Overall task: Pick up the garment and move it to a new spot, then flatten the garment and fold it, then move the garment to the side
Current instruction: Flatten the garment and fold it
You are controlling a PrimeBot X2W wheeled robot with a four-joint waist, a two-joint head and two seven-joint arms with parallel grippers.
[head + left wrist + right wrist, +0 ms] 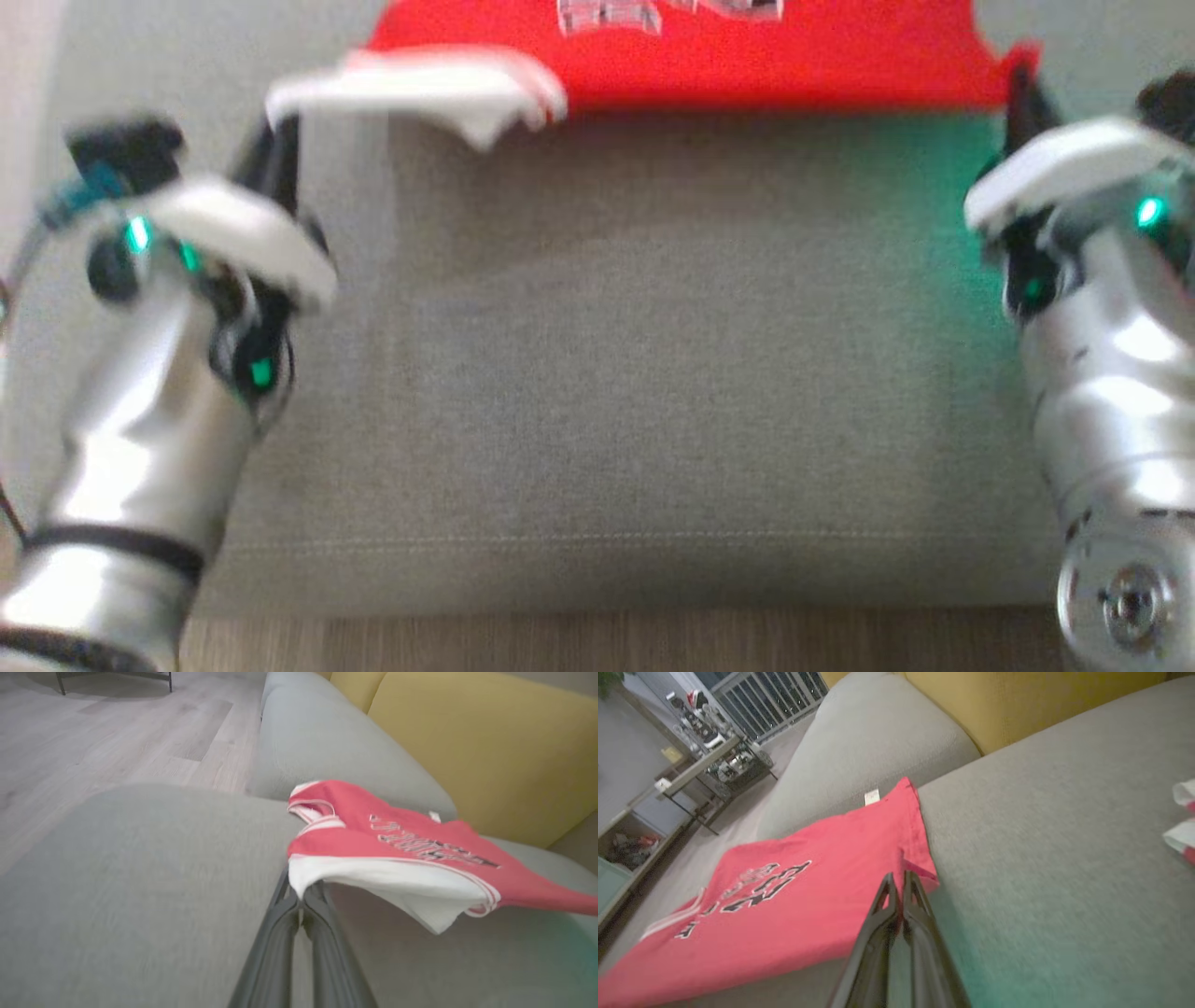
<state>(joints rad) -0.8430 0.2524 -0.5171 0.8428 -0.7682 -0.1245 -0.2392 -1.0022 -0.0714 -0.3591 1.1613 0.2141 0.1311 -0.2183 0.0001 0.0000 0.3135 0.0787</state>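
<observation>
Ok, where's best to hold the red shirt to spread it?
On the red shirt, the two near corners, from the cushion front: the white sleeve edge, where the left gripper is shut, and the hem corner in the right gripper. The cloth spans straight between them.

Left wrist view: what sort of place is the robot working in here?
Most likely a home living room: a grey fabric sofa seat, mustard-yellow fabric back cushions behind it, and a pale wood-plank floor beside it.
</observation>
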